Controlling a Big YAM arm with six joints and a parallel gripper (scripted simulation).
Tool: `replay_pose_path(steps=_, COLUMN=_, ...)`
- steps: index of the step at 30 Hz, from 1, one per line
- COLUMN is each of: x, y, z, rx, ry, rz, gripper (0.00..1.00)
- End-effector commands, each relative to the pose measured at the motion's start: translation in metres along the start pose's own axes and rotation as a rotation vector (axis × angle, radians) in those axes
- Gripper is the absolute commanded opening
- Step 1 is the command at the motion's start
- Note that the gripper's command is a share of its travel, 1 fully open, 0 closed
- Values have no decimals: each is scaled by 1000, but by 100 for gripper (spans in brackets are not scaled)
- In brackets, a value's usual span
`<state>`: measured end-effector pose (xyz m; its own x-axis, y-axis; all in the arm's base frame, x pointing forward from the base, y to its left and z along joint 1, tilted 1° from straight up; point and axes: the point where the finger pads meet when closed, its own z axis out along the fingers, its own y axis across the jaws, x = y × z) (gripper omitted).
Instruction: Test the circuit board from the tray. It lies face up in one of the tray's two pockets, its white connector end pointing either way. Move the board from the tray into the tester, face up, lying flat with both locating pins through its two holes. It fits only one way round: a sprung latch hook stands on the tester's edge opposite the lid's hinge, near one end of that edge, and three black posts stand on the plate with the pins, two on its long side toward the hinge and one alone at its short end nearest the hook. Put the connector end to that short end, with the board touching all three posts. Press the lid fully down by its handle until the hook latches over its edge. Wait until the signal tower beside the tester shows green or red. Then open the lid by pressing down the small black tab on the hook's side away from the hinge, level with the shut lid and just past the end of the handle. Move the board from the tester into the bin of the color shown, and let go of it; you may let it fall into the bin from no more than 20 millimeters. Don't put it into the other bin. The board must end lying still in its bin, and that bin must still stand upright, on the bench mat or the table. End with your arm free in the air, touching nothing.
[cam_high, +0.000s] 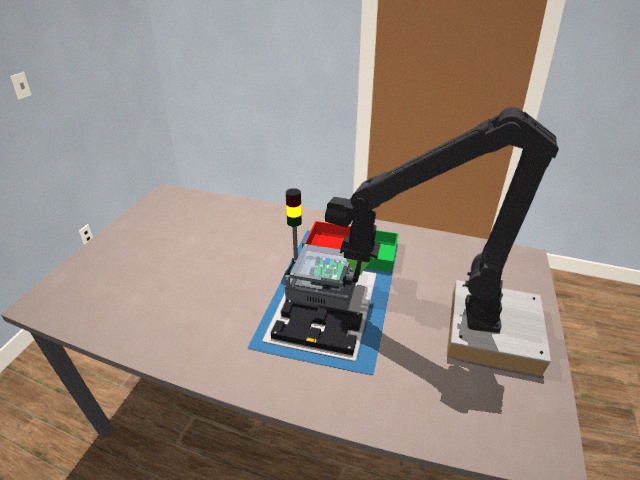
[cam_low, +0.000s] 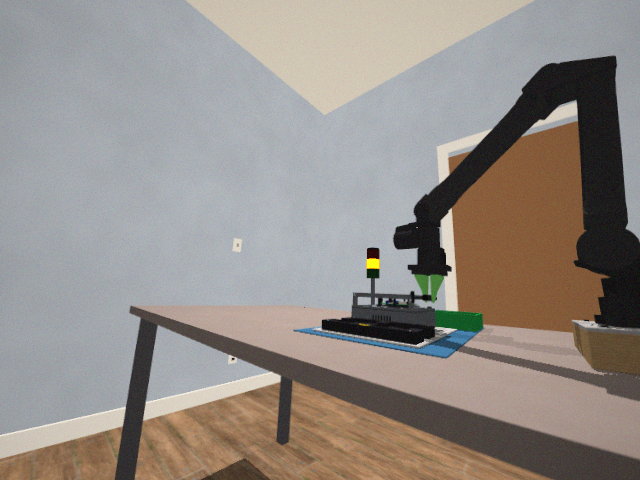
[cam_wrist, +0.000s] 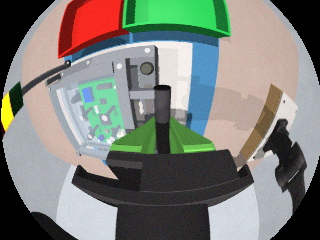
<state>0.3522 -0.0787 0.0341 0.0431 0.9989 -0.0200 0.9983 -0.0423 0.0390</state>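
Note:
The green circuit board lies face up inside the grey tester, under the clear lid, which lies level over it. My gripper points straight down at the lid's right edge and is shut on the lid's black handle. The signal tower beside the tester shows yellow. The black tray in front of the tester shows empty pockets.
The red bin and the green bin stand side by side just behind the tester. All rest on the blue mat. The arm's base block is at the right.

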Motion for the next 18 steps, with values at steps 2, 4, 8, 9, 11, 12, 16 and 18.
replay_pose_path(steps=2, x=-1, y=1, z=32, rx=19, ry=6, rz=-2, gripper=0)
replay_pose_path(steps=4, x=-1, y=1, z=32, rx=19, ry=6, rz=-2, gripper=0)
replay_pose_path(steps=8, x=-1, y=1, z=32, rx=19, ry=6, rz=-2, gripper=0)
replay_pose_path(steps=9, x=-1, y=1, z=32, rx=19, ry=6, rz=-2, gripper=0)
replay_pose_path(steps=11, x=-1, y=1, z=32, rx=19, ry=6, rz=-2, gripper=0)
replay_pose_path(steps=12, x=-1, y=1, z=32, rx=19, ry=6, rz=-2, gripper=0)
replay_pose_path(steps=16, x=-2, y=1, z=32, rx=19, ry=5, rz=-2, gripper=48)
replay_pose_path(steps=18, x=-2, y=9, z=28, rx=5, ry=3, rz=-2, gripper=48)
